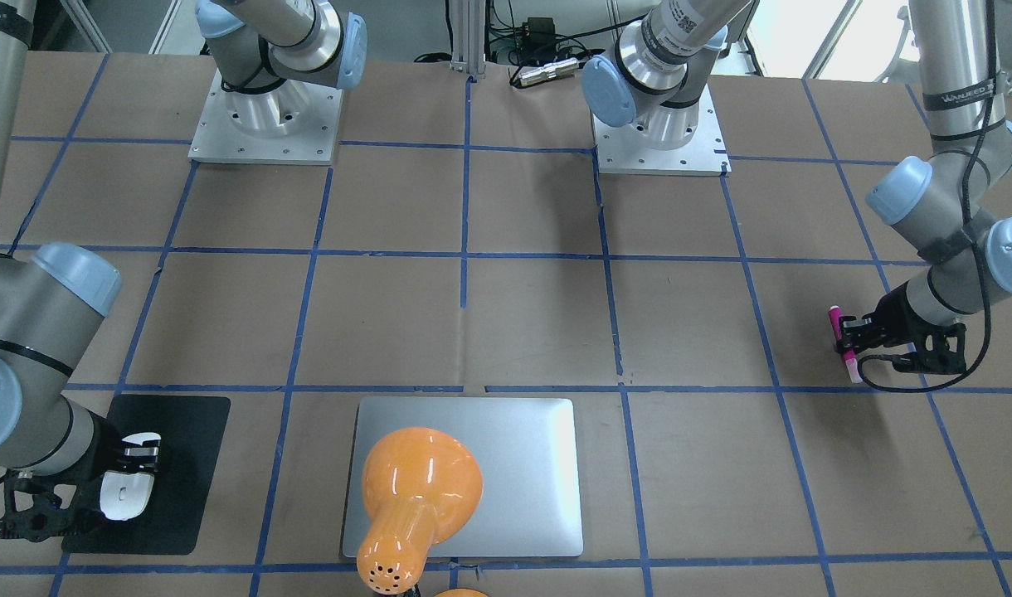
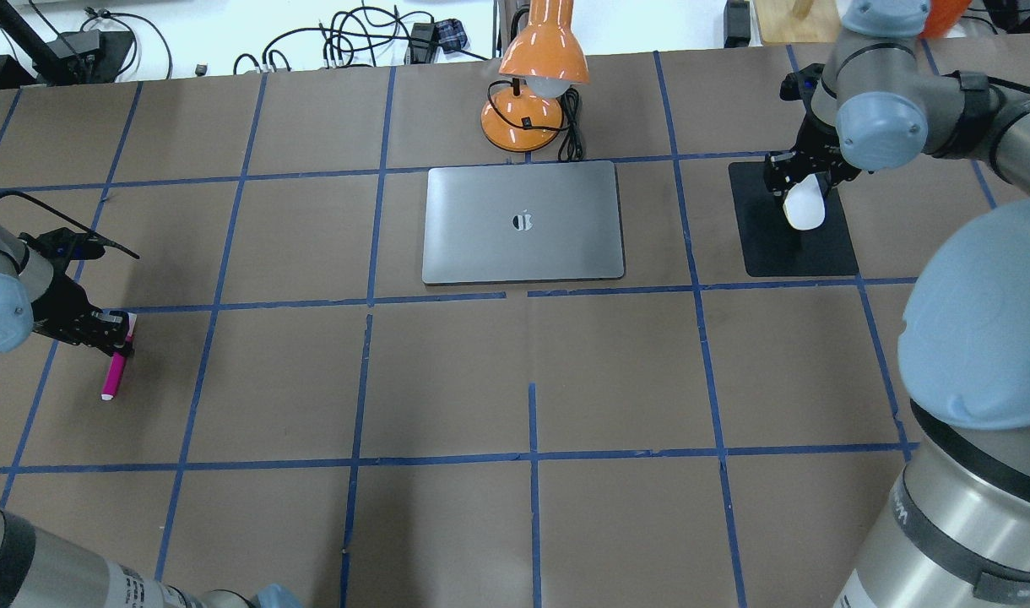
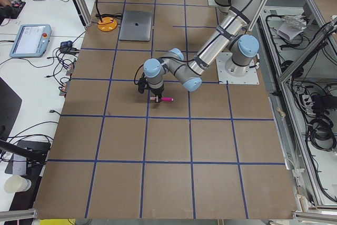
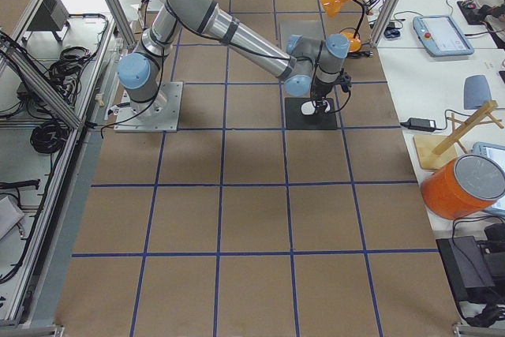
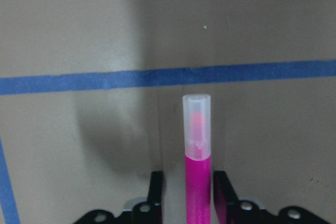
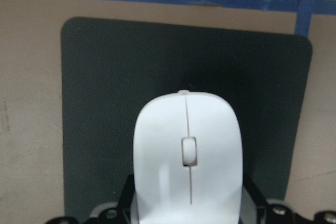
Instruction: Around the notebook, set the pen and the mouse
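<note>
The pen (image 2: pixel 114 371) lay on the table (image 2: pixel 447 380) at the robot's far left, well apart from the notebook (image 2: pixel 523 221); the left gripper (image 5: pixel 189 195) straddled its pink barrel, narrowly parted, one finger (image 5: pixel 220 190) against the pen and the other a sliver off, so nothing looked clamped yet. The mouse (image 6: pixel 188 150) sat over the black mat (image 2: pixel 768 245) just right of the notebook; the right gripper (image 6: pixel 188 208) hugged both its flanks and seemed closed on it, though I could not tell whether it was lifted. The step in hand looked like securing both grasps; the left fingers needed to close squarely on the barrel, since a slim round pen would roll or pivot if pinched off-centre. The carry to the notebook's left edge should stay low and level; the orange lamp (image 2: pixel 536 76) stood just behind the notebook and deserved a wide berth.
</note>
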Tool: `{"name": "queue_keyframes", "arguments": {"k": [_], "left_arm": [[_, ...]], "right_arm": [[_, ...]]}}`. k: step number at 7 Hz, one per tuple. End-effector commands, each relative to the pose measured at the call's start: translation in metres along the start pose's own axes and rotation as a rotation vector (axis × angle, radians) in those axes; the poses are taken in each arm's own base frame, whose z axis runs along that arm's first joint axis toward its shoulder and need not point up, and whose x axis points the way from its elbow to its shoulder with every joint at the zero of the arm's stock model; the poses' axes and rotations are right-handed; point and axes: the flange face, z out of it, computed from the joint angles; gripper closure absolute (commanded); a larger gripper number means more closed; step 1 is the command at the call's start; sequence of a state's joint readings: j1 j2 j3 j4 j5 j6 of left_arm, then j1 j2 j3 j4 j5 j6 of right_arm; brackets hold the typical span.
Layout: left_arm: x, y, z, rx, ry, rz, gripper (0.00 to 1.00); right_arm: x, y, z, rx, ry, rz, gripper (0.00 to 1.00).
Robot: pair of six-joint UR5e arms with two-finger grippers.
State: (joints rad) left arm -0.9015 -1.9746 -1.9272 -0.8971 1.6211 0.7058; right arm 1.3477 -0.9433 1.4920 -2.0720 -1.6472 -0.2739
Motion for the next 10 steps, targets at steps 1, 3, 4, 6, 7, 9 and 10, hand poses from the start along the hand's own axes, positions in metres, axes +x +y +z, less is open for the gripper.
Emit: {"name": "queue_keyframes", "arguments": {"k": [1,3,4,6,7,9,10], "left_arm": [[0.002,0.001,-0.013,0.01,-0.013,-0.002,1.0],[0.001,-0.006,-0.046,0.043,-0.044,-0.084,1.0],[0.006,-0.015,-0.067,0.039,-0.036,-0.155,1.0],[0.066,-0.049,-0.097,0.007,-0.031,-0.29,1.0],[0.097,-0.054,-0.101,-0.017,-0.024,-0.364,1.0],[0.156,-0.064,-0.1,-0.032,-0.021,-0.483,1.0],[0.193,-0.068,-0.102,-0.03,-0.028,-0.555,1.0]], "right_arm": [[-0.001,0.002,0.011,-0.028,0.004,0.036,0.0],[-0.019,0.014,-0.075,0.006,0.017,0.009,0.0],[-0.035,0.033,-0.125,0.0,0.011,-0.015,0.0],[-0.108,0.104,-0.234,0.064,0.019,-0.116,0.0],[-0.144,0.145,-0.283,0.126,0.028,-0.136,0.0],[-0.178,0.194,-0.335,0.189,-0.053,-0.092,0.0],[-0.181,0.183,-0.312,0.146,-0.057,-0.091,0.0]]}}
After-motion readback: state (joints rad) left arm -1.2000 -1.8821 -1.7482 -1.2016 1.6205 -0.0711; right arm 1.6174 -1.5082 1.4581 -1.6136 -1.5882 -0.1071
